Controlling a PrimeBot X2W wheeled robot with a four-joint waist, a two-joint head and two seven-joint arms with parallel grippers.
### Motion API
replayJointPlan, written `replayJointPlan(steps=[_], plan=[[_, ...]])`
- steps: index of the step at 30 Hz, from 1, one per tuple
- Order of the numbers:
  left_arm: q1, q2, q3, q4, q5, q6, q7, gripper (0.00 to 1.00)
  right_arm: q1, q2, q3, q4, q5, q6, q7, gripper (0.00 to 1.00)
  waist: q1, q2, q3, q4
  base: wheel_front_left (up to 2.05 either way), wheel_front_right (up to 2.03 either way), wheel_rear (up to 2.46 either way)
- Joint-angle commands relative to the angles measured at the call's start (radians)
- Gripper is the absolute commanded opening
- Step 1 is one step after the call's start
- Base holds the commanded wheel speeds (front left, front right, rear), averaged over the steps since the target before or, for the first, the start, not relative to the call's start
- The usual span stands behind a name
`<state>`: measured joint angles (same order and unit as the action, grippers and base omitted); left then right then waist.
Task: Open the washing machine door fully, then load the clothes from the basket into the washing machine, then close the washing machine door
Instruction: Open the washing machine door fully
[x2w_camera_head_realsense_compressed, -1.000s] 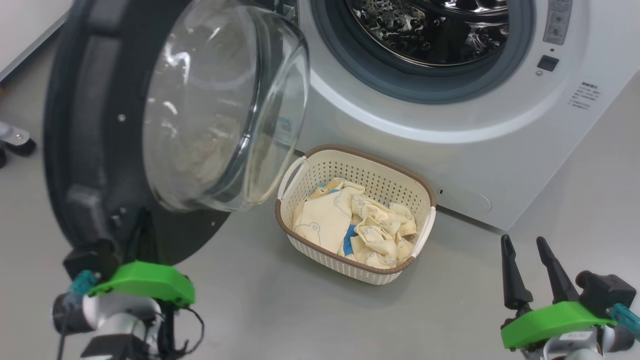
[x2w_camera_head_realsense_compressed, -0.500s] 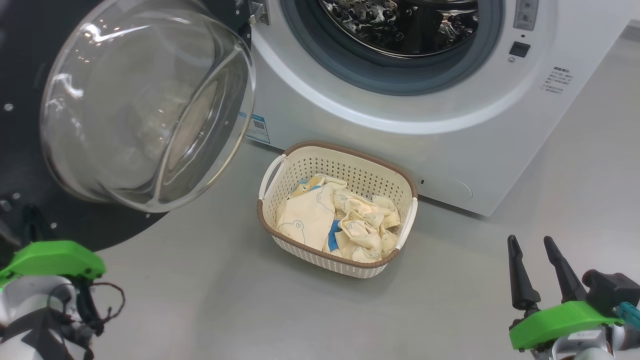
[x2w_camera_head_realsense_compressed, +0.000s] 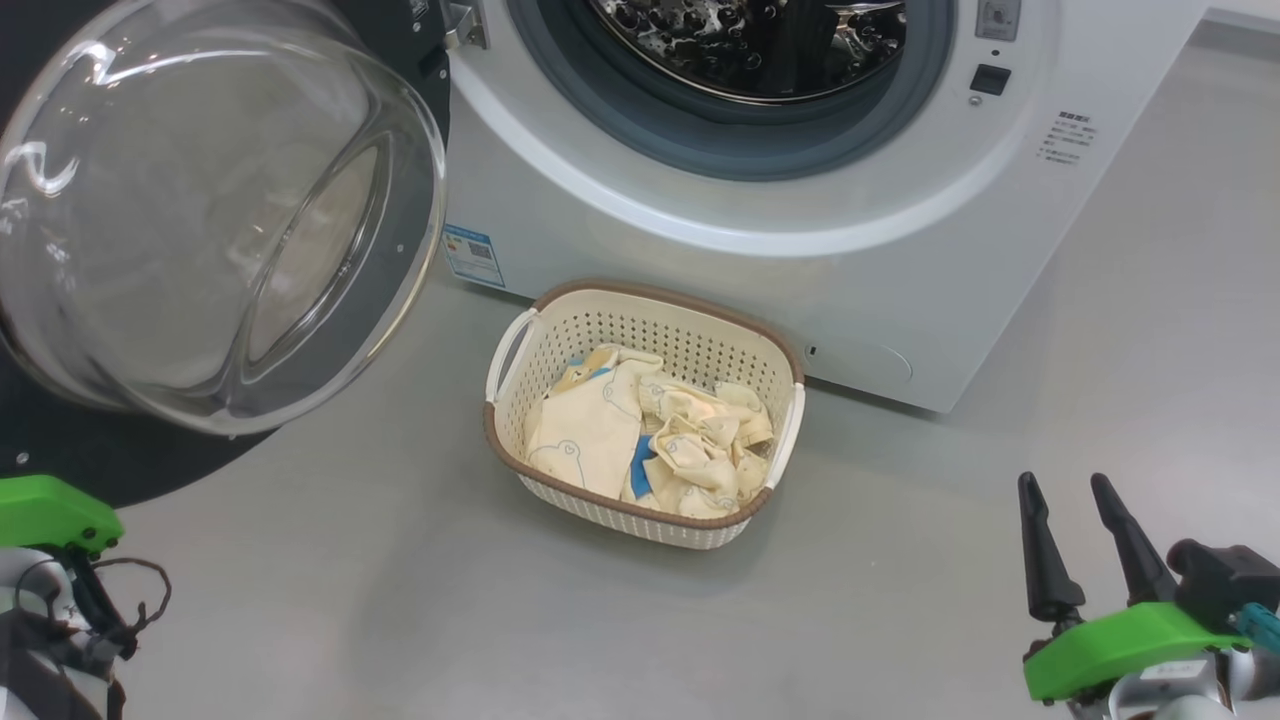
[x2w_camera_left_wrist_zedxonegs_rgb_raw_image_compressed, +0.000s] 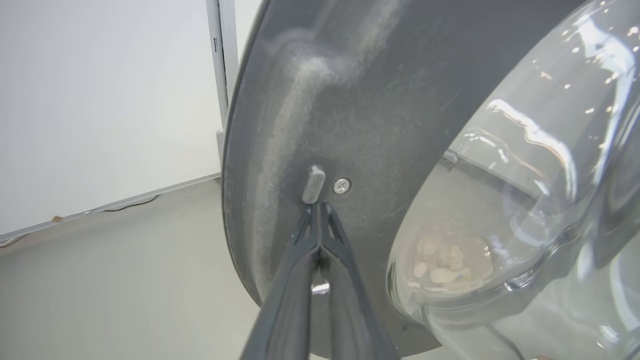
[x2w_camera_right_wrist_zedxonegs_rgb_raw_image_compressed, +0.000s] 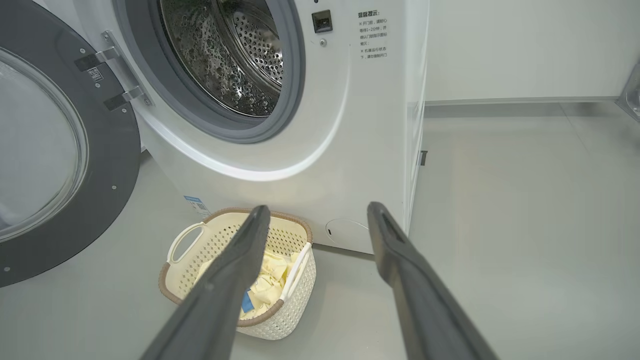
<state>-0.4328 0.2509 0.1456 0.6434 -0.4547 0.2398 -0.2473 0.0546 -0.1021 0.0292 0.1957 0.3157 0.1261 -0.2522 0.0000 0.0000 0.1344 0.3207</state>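
The washing machine stands with its drum mouth uncovered. The washing machine door hangs swung out to the left, its glass bulge facing me. My left gripper is shut, its tips pressed on the door's grey inner face just below a small peg; nothing shows between its fingers. The basket sits on the floor before the machine, with the cream-yellow clothes in it. Low at the right, my right gripper is open and empty. From its wrist view, the right gripper points at the basket and machine.
Grey floor lies between me and the basket. A white wall and its skirting stand behind the door. To the right of the machine the floor runs back to a wall.
The door has swung further out to the left, and my left gripper has gone left with it. The head camera has shifted too. The right gripper has moved a little further right from the basket.
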Motion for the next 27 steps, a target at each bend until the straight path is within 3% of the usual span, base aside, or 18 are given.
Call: replayJointPlan(steps=[1, 9, 14, 21, 27], plan=[[-0.054, 0.049, 0.05, -0.027, 0.011, 0.011, -0.014, 0.0, -0.043, -0.025, 0.02, -0.026, -0.004, 0.005, -0.01, 1.0, 0.0, 0.0, 0.001, -0.002, 0.0, 0.0, 0.0], [-0.072, 0.037, 0.129, -0.01, 0.069, -0.009, -0.014, 0.0, -0.046, -0.022, 0.018, -0.024, -0.005, 0.005, -0.01, 1.0, 0.0, 0.0, 0.003, -0.014, 0.0, 0.0, 0.0], [-0.062, 0.002, 0.153, -0.057, 0.103, -0.028, -0.014, 0.0, -0.046, -0.01, 0.014, -0.02, -0.004, 0.005, -0.01, 1.0, 0.0, 0.0, -0.012, -0.01, 0.0, 0.0, 0.0], [0.01, -0.073, 0.129, -0.245, 0.147, -0.087, -0.014, 0.0, -0.053, 0.014, 0.016, -0.016, 0.001, 0.005, -0.01, 1.0, 0.0, 0.0, -0.043, -0.023, 0.0, 0.0, 0.0], [0.108, -0.125, 0.052, -0.432, 0.168, -0.135, -0.009, 0.0, -0.052, 0.031, 0.018, -0.021, 0.001, 0.005, -0.01, 1.0, 0.0, 0.0, -0.058, -0.061, 0.0, 0.0, 0.0]])
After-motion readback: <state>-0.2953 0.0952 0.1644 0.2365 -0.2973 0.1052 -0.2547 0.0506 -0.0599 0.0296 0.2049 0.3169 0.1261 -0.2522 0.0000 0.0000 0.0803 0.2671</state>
